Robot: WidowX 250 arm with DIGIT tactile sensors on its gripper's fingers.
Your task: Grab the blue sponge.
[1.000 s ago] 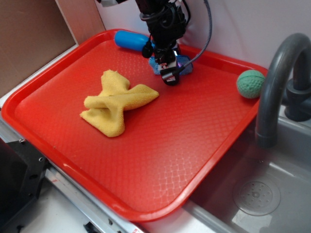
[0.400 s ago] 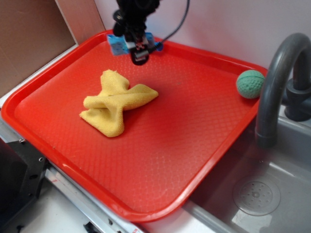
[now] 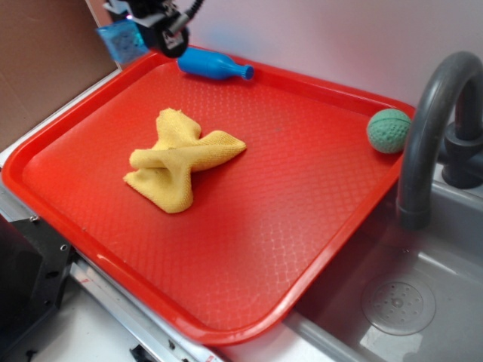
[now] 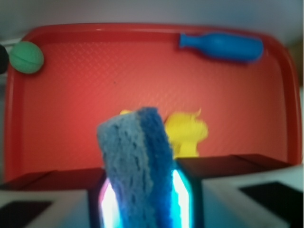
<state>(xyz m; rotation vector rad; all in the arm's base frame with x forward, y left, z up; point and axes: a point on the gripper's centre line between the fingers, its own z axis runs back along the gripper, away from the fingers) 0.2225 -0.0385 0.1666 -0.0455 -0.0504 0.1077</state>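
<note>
The blue sponge hangs in the air above the far left corner of the red tray, pinched in my gripper, which is shut on it. In the wrist view the porous sponge stands upright between the two fingers, filling the gap of the gripper. The tray lies well below.
A smooth blue bottle-shaped toy lies at the tray's back rim. A crumpled yellow cloth sits left of the tray's middle. A green ball rests at the right rim, beside a grey faucet and sink.
My gripper has lifted the sponge off the tray and carried it up and to the left, past the blue bottle toy, which now shows fully.
</note>
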